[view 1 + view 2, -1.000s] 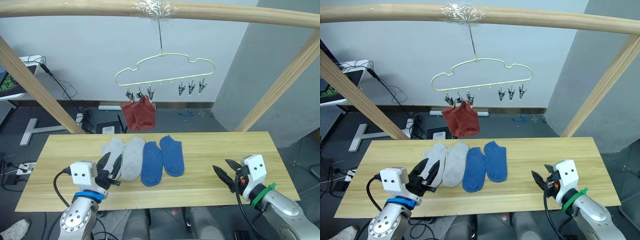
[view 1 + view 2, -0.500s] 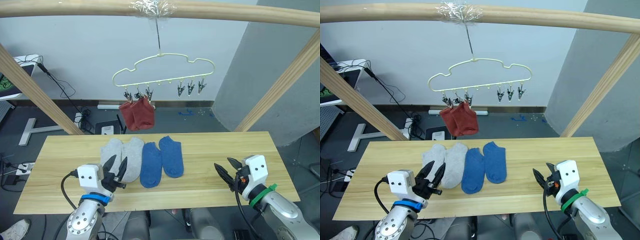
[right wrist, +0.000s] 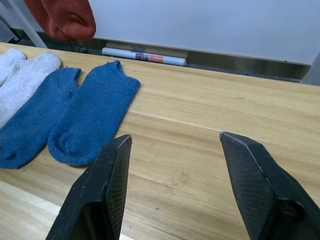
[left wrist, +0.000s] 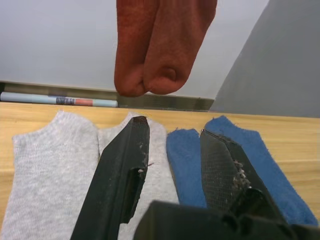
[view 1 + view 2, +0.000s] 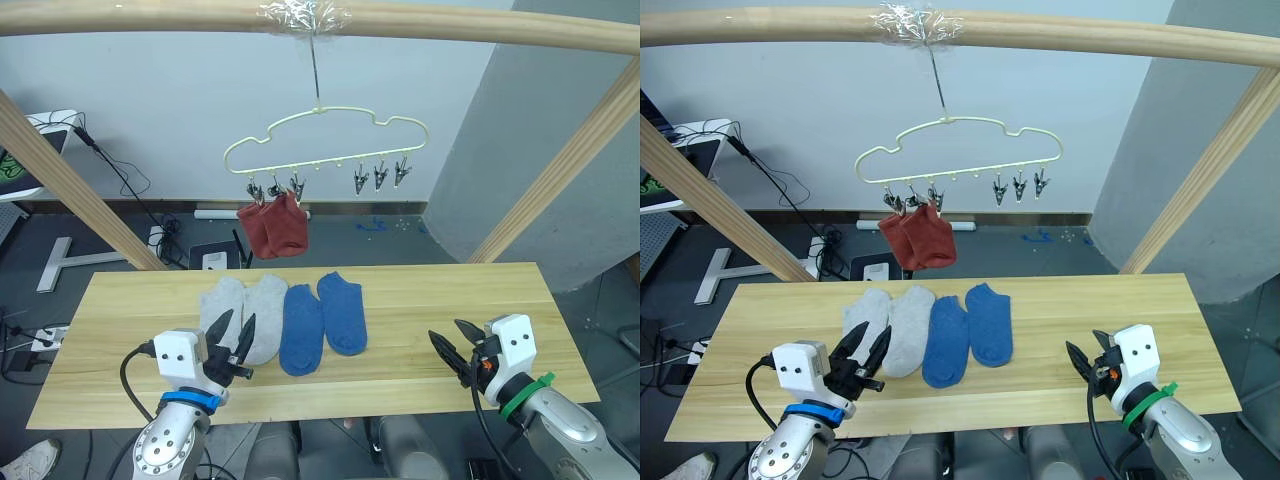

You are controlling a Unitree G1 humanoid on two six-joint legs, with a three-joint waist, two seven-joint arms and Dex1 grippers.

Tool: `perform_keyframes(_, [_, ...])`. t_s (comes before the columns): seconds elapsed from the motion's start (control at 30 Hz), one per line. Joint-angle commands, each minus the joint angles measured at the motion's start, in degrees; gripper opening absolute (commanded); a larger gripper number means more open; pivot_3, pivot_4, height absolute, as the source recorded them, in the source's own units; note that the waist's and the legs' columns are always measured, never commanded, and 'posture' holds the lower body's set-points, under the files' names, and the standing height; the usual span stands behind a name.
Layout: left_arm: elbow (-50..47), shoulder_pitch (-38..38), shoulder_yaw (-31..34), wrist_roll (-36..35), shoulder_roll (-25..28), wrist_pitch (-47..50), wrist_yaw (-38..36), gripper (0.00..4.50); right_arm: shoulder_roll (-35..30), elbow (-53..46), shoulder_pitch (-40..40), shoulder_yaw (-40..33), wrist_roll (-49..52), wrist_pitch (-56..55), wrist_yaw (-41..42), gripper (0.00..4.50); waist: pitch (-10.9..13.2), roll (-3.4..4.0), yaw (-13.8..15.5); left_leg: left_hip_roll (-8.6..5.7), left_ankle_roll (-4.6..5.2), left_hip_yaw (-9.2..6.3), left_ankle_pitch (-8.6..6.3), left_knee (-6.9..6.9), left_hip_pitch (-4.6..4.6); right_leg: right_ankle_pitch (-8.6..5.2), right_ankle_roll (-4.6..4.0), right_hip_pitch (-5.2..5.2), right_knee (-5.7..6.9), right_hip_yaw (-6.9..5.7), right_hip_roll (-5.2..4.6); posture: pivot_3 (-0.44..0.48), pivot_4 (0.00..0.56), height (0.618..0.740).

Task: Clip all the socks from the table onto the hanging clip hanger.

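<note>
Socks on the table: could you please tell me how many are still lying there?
4: two grey socks lie side by side on the table toward the robot's left, and two blue socks lie right beside them. None seems hidden.

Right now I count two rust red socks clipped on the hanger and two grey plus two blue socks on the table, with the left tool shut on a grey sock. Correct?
Not quite. The left tool is open and holds nothing; the left wrist view shows its fingers apart above the grey socks. The rest stands: red socks on the clip hanger, blue socks on the table.
</note>
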Motion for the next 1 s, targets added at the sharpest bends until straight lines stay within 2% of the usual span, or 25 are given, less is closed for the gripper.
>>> perform_keyframes(0.03, [-2.93, 0.99, 0.58, 0.81, 0.15, 0.15, 0.90, 1.94, -0.23, -1.57, 0.70, -1.04, 1.27, -1.25, 0.66, 2.90, 0.00, 0.00, 0.00, 0.00, 0.00, 0.00, 0.00, 0.00, 0.00, 0.00, 0.00, 0.00, 0.00, 0.00, 0.00, -0.229, 0.227, 0.740])
perform_keyframes(0.37, [-4.98, 5.99, 4.76, -0.34, 0.60, 0.35, 0.94, 1.94, -1.31, -1.10, 1.35, -2.28, 2.77, -1.17, 2.58, 2.90, 0.00, 0.00, 0.16, 0.01, -0.01, -0.01, -0.01, -0.02, 0.00, -0.03, -0.05, -0.02, -0.01, -0.01, -0.03, -0.193, 0.225, 0.740])
perform_keyframes(0.5, [-5.21, 6.79, 4.85, -0.68, 0.37, 0.25, 0.68, 2.70, -1.86, -0.36, 0.70, -2.16, 3.01, -1.21, 2.91, 2.95, 0.00, 0.00, 0.37, 0.00, -0.01, -0.03, -0.01, -0.01, 0.00, -0.03, -0.05, -0.03, -0.02, -0.01, -0.07, -0.184, 0.223, 0.740])
perform_keyframes(0.63, [-6.27, 7.00, 4.55, 1.17, 0.04, 1.33, 2.29, 3.98, -2.11, 0.09, 0.20, -1.92, 3.22, -1.13, 3.14, 2.95, 0.00, 0.00, 0.56, 0.00, -0.02, -0.03, -0.02, -0.03, -0.01, -0.04, -0.05, -0.03, -0.08, -0.02, -0.08, -0.170, 0.220, 0.740])
perform_keyframes(0.7, [-6.98, 7.28, 4.33, 1.06, -0.08, 1.90, 2.37, 4.47, -2.22, 0.27, 0.12, -1.87, 3.22, -1.15, 3.32, 2.95, 0.00, 0.00, 0.59, 0.00, -0.02, -0.02, -0.02, -0.07, -0.02, -0.04, -0.06, -0.03, -0.13, -0.03, -0.08, -0.170, 0.220, 0.740])
perform_keyframes(0.87, [-8.04, 7.58, 4.12, 0.79, -0.14, 2.94, 2.23, 4.47, -2.29, 0.42, -0.01, -1.80, 3.20, -1.16, 3.59, 2.95, 0.00, 0.00, 0.67, 0.00, -0.02, 0.00, -0.02, -0.12, -0.04, -0.04, -0.05, -0.02, -0.19, -0.04, -0.06, -0.166, 0.219, 0.740])
perform_keyframes(1.0, [-8.90, 7.72, 4.70, 0.69, -0.54, 1.68, 2.39, 3.60, -2.26, 0.56, 0.07, -1.67, 3.05, -1.11, 3.69, 2.95, 0.00, 0.00, 0.70, 0.00, -0.02, -0.01, -0.02, -0.10, -0.04, -0.04, -0.05, -0.01, -0.19, -0.04, -0.06, -0.163, 0.222, 0.740])
